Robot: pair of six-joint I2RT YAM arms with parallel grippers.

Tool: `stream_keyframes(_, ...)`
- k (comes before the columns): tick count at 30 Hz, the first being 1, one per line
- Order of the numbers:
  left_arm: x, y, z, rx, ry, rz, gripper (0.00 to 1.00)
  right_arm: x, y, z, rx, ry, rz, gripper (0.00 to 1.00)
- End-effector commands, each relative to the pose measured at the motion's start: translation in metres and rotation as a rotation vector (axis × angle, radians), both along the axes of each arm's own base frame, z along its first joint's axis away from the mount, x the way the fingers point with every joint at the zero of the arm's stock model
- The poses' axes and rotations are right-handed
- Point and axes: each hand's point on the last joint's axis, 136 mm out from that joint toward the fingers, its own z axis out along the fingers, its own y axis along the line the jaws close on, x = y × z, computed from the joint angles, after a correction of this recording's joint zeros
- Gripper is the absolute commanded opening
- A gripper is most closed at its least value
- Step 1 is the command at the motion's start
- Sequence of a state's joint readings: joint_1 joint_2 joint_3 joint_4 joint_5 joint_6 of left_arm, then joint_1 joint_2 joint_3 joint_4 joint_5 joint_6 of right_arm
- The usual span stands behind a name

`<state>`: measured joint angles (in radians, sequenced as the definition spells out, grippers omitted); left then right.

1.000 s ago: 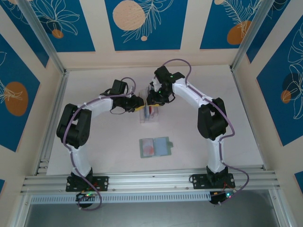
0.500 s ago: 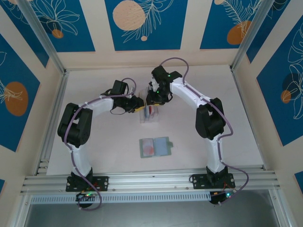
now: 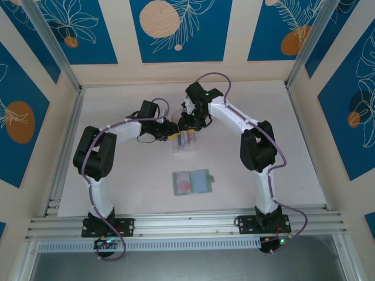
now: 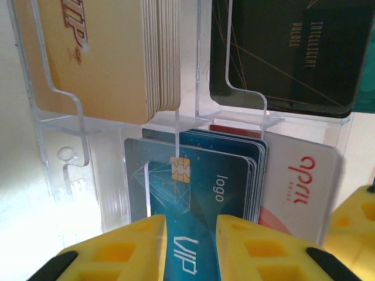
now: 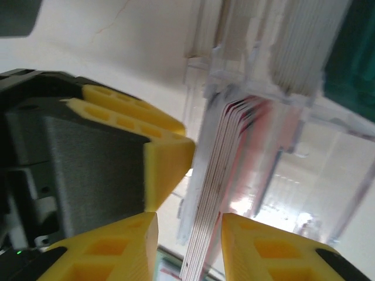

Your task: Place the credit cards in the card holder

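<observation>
Both grippers meet at a clear slotted rack [image 3: 185, 142] full of credit cards. My left gripper [image 3: 171, 130] is at the rack's left side. In its wrist view my left gripper [image 4: 191, 222] has its yellow fingers a narrow gap apart in front of a teal VIP card [image 4: 199, 193]; whether they pinch clear plastic is unclear. My right gripper [image 3: 186, 124] comes from behind. In the right wrist view my right gripper [image 5: 190, 225] is open, straddling the edges of a stack of cards [image 5: 222, 175] with daylight on both sides. The card holder [image 3: 191, 182] lies open on the table, nearer the bases.
The rack also holds a cream VIP stack [image 4: 105, 58], a black card [image 4: 293, 52] and a white card with red lettering [image 4: 302, 187]. A black and yellow finger block [image 5: 117, 158] sits close to the left of my right fingers. White tabletop [image 3: 129, 170] surrounds the card holder.
The right arm's elbow and wrist have drifted a little to the left and back over the rack, and its jaws stand slightly wider. The left arm has barely moved.
</observation>
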<state>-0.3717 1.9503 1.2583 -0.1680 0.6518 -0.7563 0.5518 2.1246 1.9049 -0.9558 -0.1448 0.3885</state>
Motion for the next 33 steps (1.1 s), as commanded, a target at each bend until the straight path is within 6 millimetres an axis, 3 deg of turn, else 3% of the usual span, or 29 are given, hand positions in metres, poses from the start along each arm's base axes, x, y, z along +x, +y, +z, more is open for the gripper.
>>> stream_keyframes(1, 0.003, -0.002, -0.001, -0.019, -0.001, -0.013, 0.28, -0.005, 0.011, 0.001, 0.076, 0.049, 0.024, 0.37)
stream_keyframes(11, 0.003, -0.001, -0.004, -0.016, 0.001, -0.009, 0.28, 0.002, -0.009, -0.021, -0.070, 0.036, -0.015, 0.38)
stream_keyframes(17, 0.003, -0.002, -0.003, -0.018, -0.001, -0.007, 0.28, -0.004, 0.003, -0.023, -0.018, 0.075, 0.012, 0.41)
stream_keyframes(21, 0.003, -0.003, -0.003, -0.016, -0.001, -0.010, 0.28, -0.006, 0.014, -0.009, 0.082, 0.090, 0.024, 0.40)
stream_keyframes(27, 0.001, -0.006, -0.005, -0.014, 0.000, -0.018, 0.28, -0.001, 0.010, 0.013, 0.144, 0.044, 0.006, 0.37)
stream_keyframes(33, 0.000, -0.008, -0.005, -0.015, 0.000, -0.020, 0.28, -0.001, 0.005, 0.016, 0.165, 0.052, -0.005, 0.32)
